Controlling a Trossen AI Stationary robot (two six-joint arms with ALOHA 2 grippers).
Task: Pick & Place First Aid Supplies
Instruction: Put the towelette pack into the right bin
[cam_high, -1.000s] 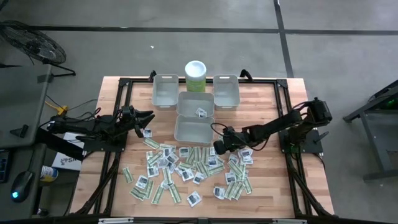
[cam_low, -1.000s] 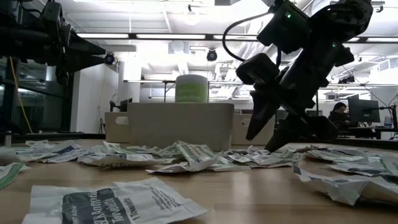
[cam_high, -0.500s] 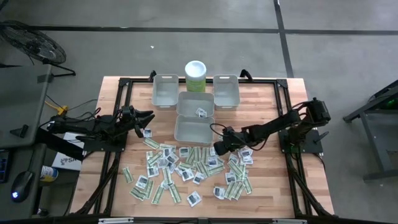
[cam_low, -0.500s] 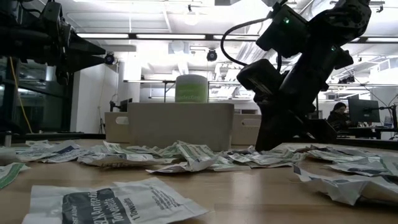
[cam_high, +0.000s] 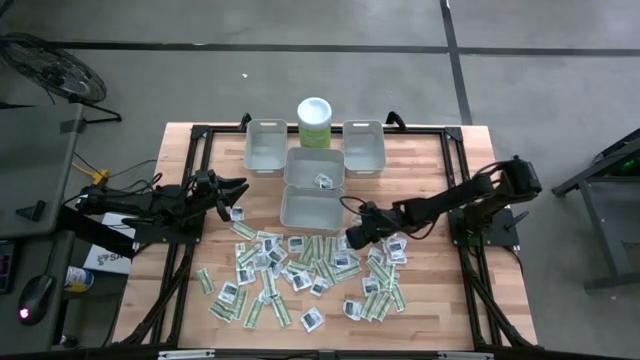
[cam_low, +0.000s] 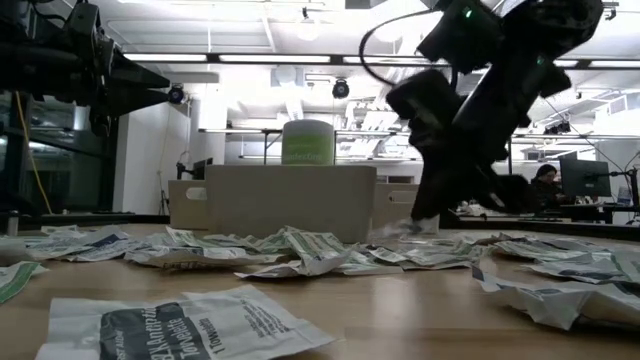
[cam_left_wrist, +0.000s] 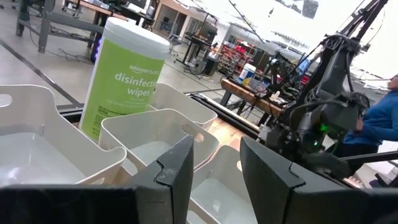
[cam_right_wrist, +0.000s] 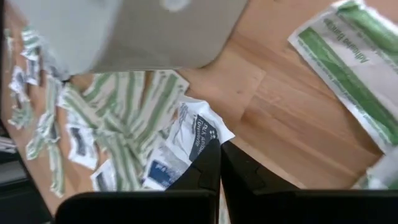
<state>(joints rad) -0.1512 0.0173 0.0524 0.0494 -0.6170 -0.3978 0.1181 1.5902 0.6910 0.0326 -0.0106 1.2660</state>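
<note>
The right arm reaches from the table's right edge toward the middle, stretched low and nearly straight. Its right gripper (cam_high: 352, 238) sits just near of the closest grey bin (cam_high: 311, 209), at the far edge of the scattered first aid supplies (cam_high: 300, 268). In the right wrist view the 2 dark fingers (cam_right_wrist: 208, 168) are pressed together on the corner of a white square packet (cam_right_wrist: 189, 138) with dark print, which hangs crumpled from their tips above the wood. In the low view the right gripper (cam_low: 425, 212) points down with that packet dangling pale at its tip, just above the pile.

The left arm lies along the table's left side, forearm roughly level, with the left gripper (cam_high: 237, 191) aimed toward the bins and held above the table (cam_high: 440, 290). Its fingers (cam_left_wrist: 174, 171) stand apart with nothing between them, and the left wrist view looks past them at the bins and the green canister (cam_left_wrist: 124, 78) of wipes.

The rest of the supplies lie loose across the near half of the table, green-white strips mixed with white squares, and 1 packet (cam_high: 323, 181) lies in the middle bin
</note>
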